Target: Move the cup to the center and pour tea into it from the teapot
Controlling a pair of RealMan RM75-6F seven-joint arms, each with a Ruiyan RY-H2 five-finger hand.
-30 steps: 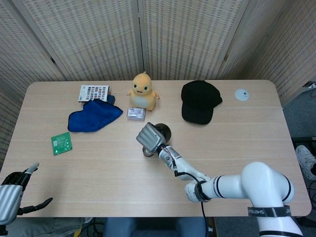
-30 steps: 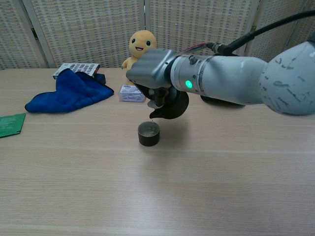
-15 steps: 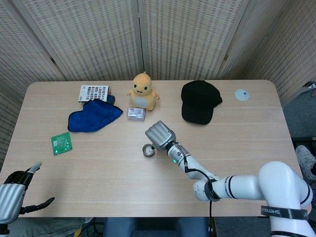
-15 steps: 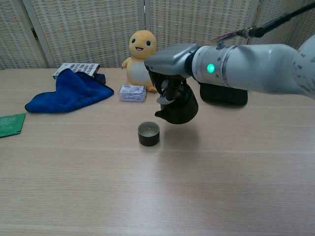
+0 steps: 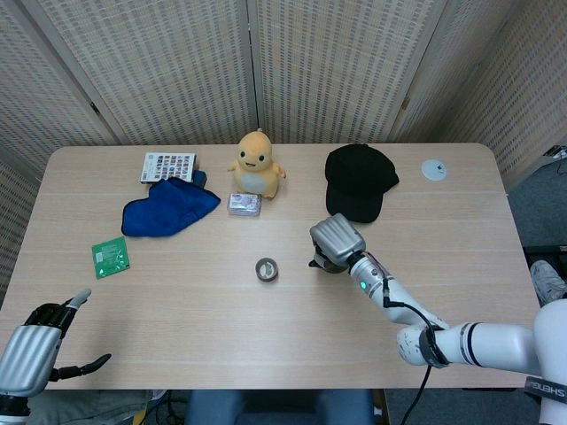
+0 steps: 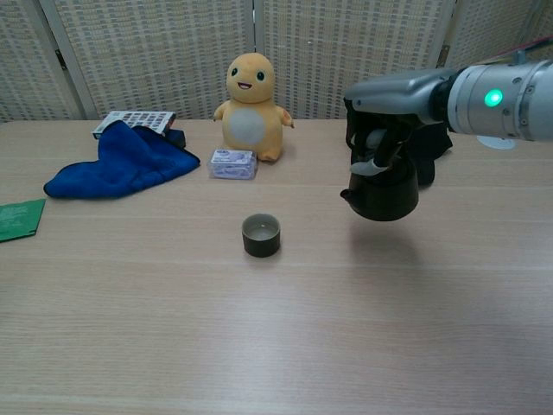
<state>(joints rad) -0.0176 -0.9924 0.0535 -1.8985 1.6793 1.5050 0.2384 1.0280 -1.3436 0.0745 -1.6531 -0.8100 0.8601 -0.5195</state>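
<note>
A small dark cup (image 5: 266, 269) (image 6: 261, 235) stands alone near the middle of the table, with pale liquid inside. My right hand (image 5: 336, 239) (image 6: 385, 117) grips the handle of a black teapot (image 6: 381, 192) (image 5: 324, 263), held upright just above the table, well to the right of the cup. In the head view the hand hides most of the pot. My left hand (image 5: 35, 358) hovers off the table's near left corner with its fingers spread and nothing in them; the chest view does not show it.
Along the back lie a blue cloth (image 5: 168, 207), a patterned card (image 5: 167, 166), a yellow plush toy (image 5: 255, 164), a small wrapped packet (image 5: 244, 204), a black cap (image 5: 358, 182) and a white disc (image 5: 433, 170). A green packet sits at the left.
My right hand has carried the teapot away from over the cup to the right and tipped it back upright. The cup stays put. The left hand barely shifted.
</note>
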